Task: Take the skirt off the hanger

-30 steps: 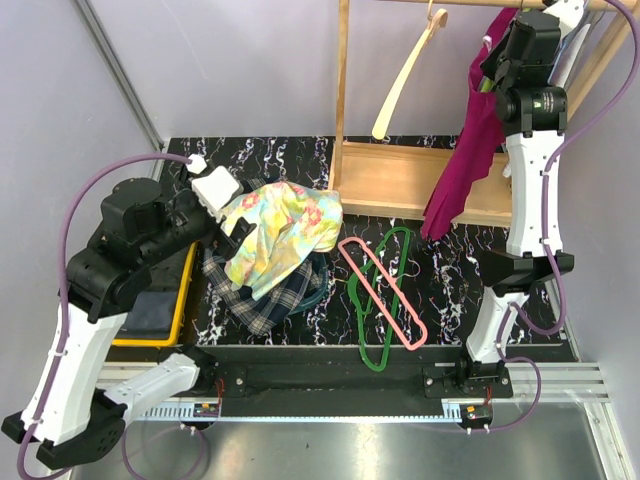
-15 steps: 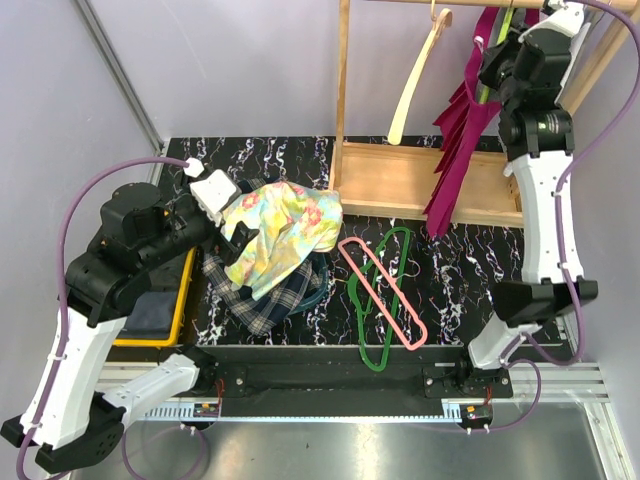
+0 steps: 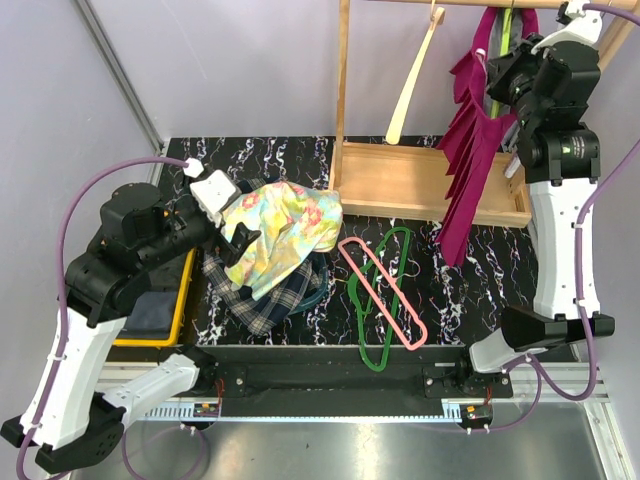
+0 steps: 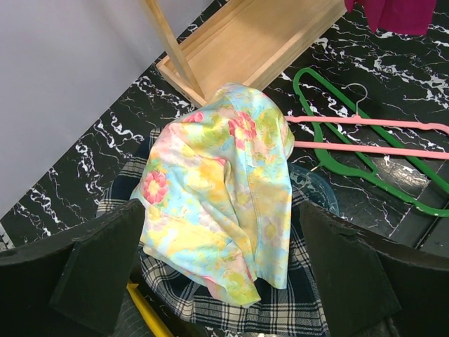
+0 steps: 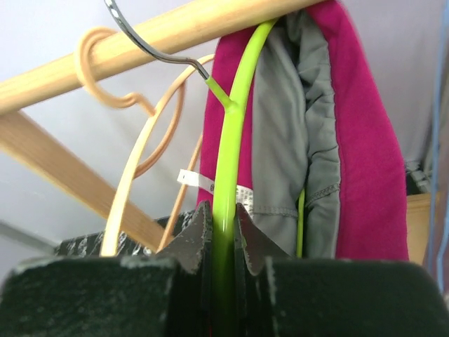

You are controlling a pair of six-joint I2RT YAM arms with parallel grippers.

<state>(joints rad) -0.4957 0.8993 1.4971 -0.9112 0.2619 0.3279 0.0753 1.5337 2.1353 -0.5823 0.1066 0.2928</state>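
Note:
The plaid skirt [image 3: 262,305] lies crumpled on the table, mostly covered by a floral yellow-pink garment [image 3: 280,235]. Its checked hem shows in the left wrist view [image 4: 280,309]. The dark green hanger [image 3: 374,365] lies bare on the table to the right of it, also in the left wrist view [image 4: 410,203]. My left gripper [image 3: 232,232] is open and empty above the floral garment [image 4: 217,189], its jaws wide apart [image 4: 221,235]. My right gripper [image 3: 500,75] is up at the rail, shut [image 5: 224,225] on a lime hanger [image 5: 228,140] carrying a magenta garment [image 3: 470,150].
A pink hanger [image 3: 412,345] lies across the green one. A pale wooden hanger [image 3: 410,85] hangs on the wooden rail [image 5: 175,28]. The rack's wooden base [image 3: 400,180] stands at the back. A yellow-rimmed tray [image 3: 185,300] sits at the left.
My right arm has risen a little at the rail with the lime hanger, and the magenta garment still hangs from it. The left arm has barely moved.

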